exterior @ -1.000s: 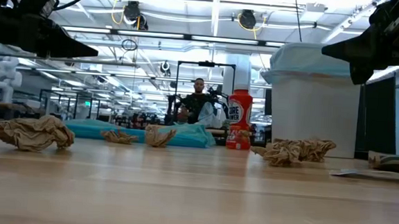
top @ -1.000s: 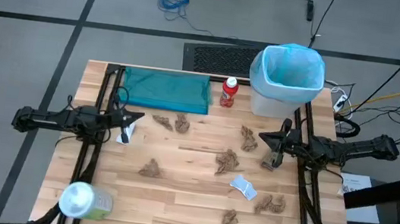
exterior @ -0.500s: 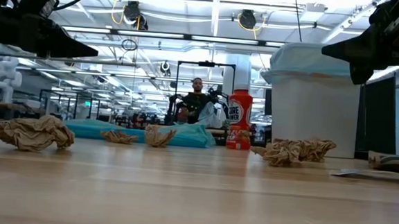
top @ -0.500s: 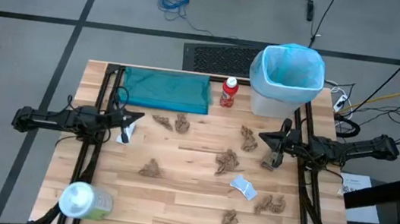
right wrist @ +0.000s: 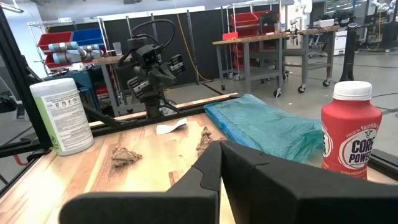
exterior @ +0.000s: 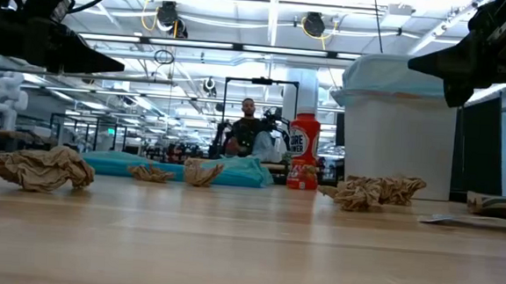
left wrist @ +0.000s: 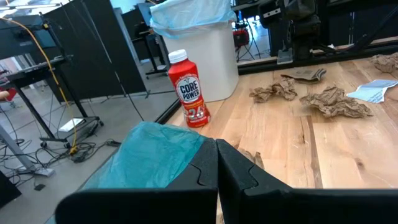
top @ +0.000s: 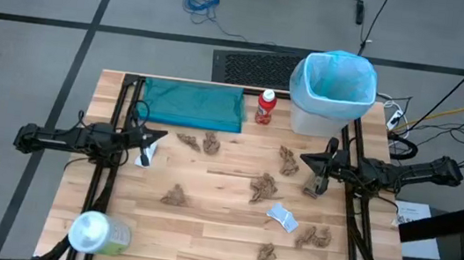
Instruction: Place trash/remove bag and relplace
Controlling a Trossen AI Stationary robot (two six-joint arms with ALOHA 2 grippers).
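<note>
Several crumpled brown paper wads (top: 263, 187) and a white scrap (top: 283, 216) lie scattered on the wooden table. A red bottle (top: 265, 107) with a white cap stands upright at the far edge. The pale light-blue bag (top: 339, 77) lines a white bin (top: 317, 121) at the far right corner, its rim folded over the bin's edge. My left gripper (top: 160, 135) hovers shut over the table's left side, and my right gripper (top: 305, 159) hovers shut over the right side. Both hold nothing.
A darker teal-green plastic bag (top: 191, 105) lies flat at the far left. A pale-green container with a white lid (top: 97, 234) stands at the near left corner. A white paper (top: 145, 155) lies under the left gripper. A person (exterior: 247, 128) is in the room beyond.
</note>
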